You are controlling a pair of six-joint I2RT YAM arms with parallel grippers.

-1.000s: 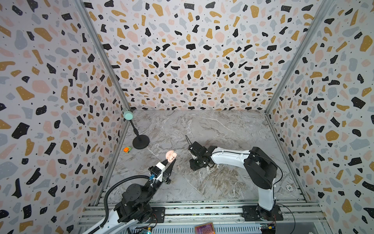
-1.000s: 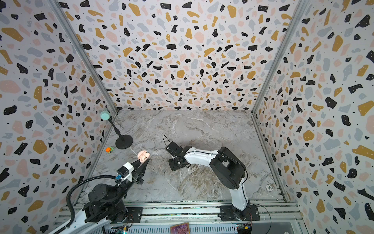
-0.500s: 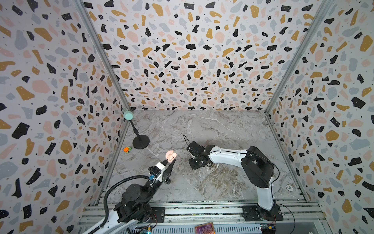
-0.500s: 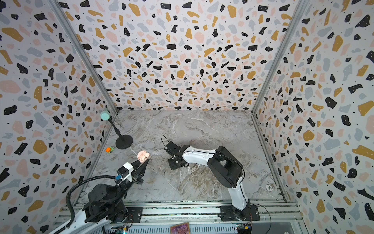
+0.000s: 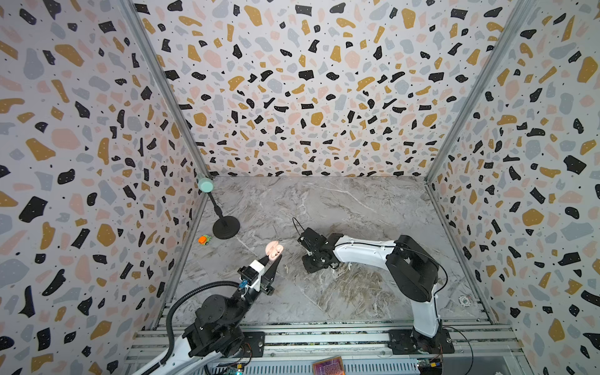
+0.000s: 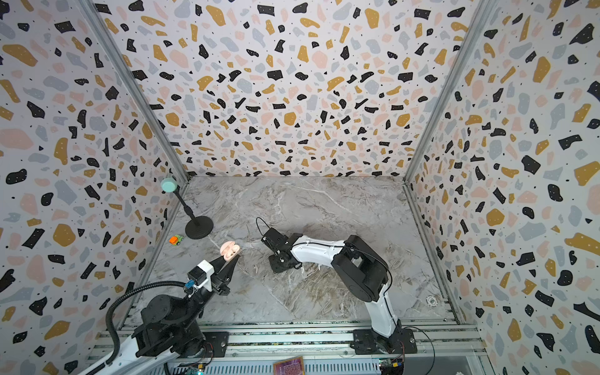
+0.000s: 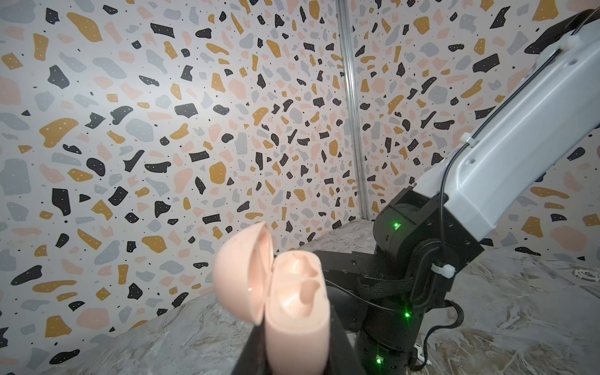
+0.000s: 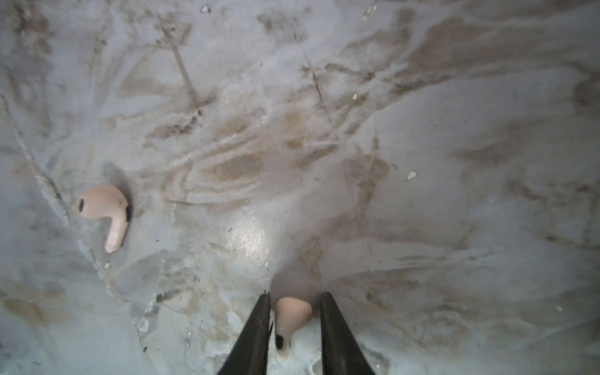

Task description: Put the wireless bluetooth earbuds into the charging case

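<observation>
Only the right wrist view shows what the right claw (image 8: 296, 295) is doing. Its two black fingers (image 8: 259, 324) stand on either side of a tiny pale-pink plastic earbud with a short stem (image 8: 292, 316). A sliver of marble shows on each side, so the claw is open around it, not clamped. In both top views the claw's own body hides this earbud. It lies along the fingers, rounded head toward the tips and stem toward the wrist. A second pale-pink earbud (image 8: 107, 211) lies apart to one side of the claw, its stem roughly parallel and its head turned away from the fingers. The left claw (image 5: 273, 258) is closed on a peach-pink pebble-shaped plastic charging case (image 5: 274, 249), held above the grey marble tabletop (image 5: 324, 201). The left wrist view alone shows its lid swung open over two empty moulded wells. The case stands lengthwise along the fingers, its opening facing away from the wrist. A small round disc (image 5: 464, 300) on the marble, near the right arm's base, bears print too small to read.
</observation>
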